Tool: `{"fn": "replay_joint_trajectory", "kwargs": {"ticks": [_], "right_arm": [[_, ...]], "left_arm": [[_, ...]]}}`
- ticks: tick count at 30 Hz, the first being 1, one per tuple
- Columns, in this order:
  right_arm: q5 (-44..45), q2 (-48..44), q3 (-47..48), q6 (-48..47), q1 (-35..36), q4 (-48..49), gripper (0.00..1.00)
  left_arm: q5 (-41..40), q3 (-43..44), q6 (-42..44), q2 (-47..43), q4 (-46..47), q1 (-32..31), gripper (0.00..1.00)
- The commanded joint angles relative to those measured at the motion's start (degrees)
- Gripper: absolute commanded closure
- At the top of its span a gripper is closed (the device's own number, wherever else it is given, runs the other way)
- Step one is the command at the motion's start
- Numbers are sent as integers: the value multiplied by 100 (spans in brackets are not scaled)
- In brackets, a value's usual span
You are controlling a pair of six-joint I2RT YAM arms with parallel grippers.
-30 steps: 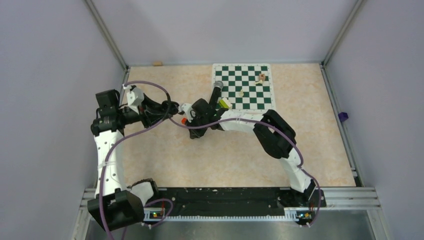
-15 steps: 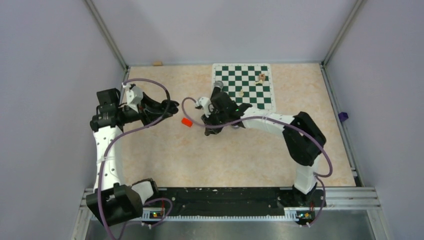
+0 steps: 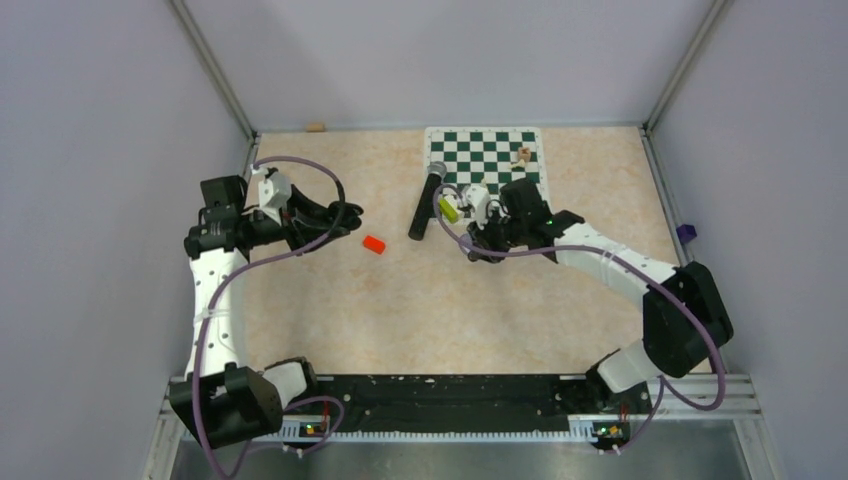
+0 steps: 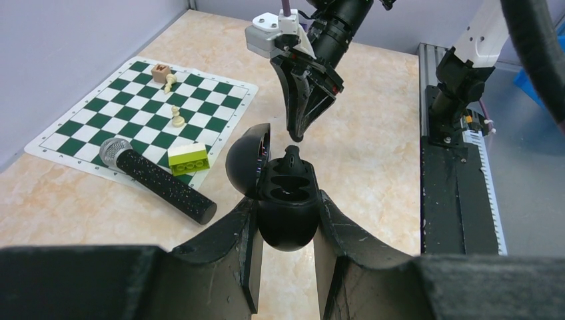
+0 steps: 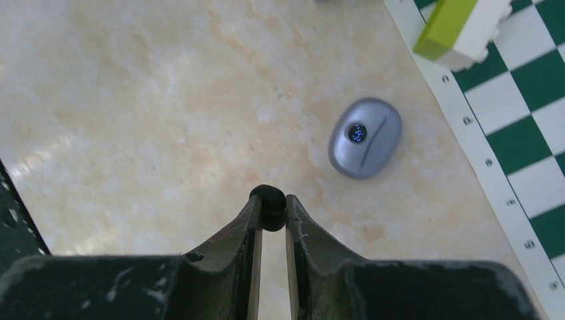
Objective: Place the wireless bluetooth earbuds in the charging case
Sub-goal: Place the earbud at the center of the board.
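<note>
My left gripper (image 4: pixel 286 203) is shut on the black round charging case (image 4: pixel 286 230), whose lid (image 4: pixel 248 161) stands open to the left. A small black lump (image 4: pixel 292 157) sits at the case's far rim; what it is I cannot tell. My right gripper (image 5: pixel 271 199) is shut on a tiny glossy black earbud (image 5: pixel 269 208), well above the table. A pale purple rounded object lies on the table a little beyond its fingertips. From above, the right gripper (image 3: pixel 478 240) is beside the chessboard and the left gripper (image 3: pixel 345 215) holds the case further left.
A black microphone (image 3: pixel 425 200) lies between the two grippers, next to a green and white brick (image 3: pixel 447 209). A red block (image 3: pixel 374 244) lies near the left gripper. The chessboard mat (image 3: pixel 490 160) carries a few small pieces (image 3: pixel 522 155) at the back.
The right arm has swung right, away from the left gripper and the red block, to the chessboard's near edge. The left gripper kept the case almost still.
</note>
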Motion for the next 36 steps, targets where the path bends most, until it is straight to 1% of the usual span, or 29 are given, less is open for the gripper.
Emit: {"fn": "replay_joint_trajectory", "kwargs": {"ticks": [1,6,10,12,15,20,23,26,29,34,36], "right_arm": [[-233,-425,-166,-1179,-670,-698,83],[-340,-373,-99,-2524,-1433,-1608,84],[-240,44,-81,-3455,-1682,-2199,84],[-200,378,-17,-3664,-1690,-2415,84],[-304,824,99,-3807,-1690,-2465,83],[-314,1294,188,-3867,-1685,-2176,81],[-229,1392,269,-3798,-1689,-2129,73],[-194,1260,248,-3772,-1685,-2065,60],[-63,1014,193,-3703,-1693,-1929,50],[50,444,73,-3588,-1713,-1818,39],[45,229,20,-3531,-1708,-1823,36]], "left_arm": [[266,196,120,-18,-53,-67,100],[279,200,112,-14,-51,-116,100],[283,200,111,-42,-49,-139,100],[283,208,107,-48,-49,-148,100],[292,200,94,-56,-49,-148,100],[305,199,102,-35,-49,-147,100],[307,200,111,-1,-49,-147,100],[298,191,134,48,-51,-160,100],[287,191,138,96,-48,-189,100],[281,186,135,56,-47,-200,100],[280,191,138,42,-52,-200,100]]}}
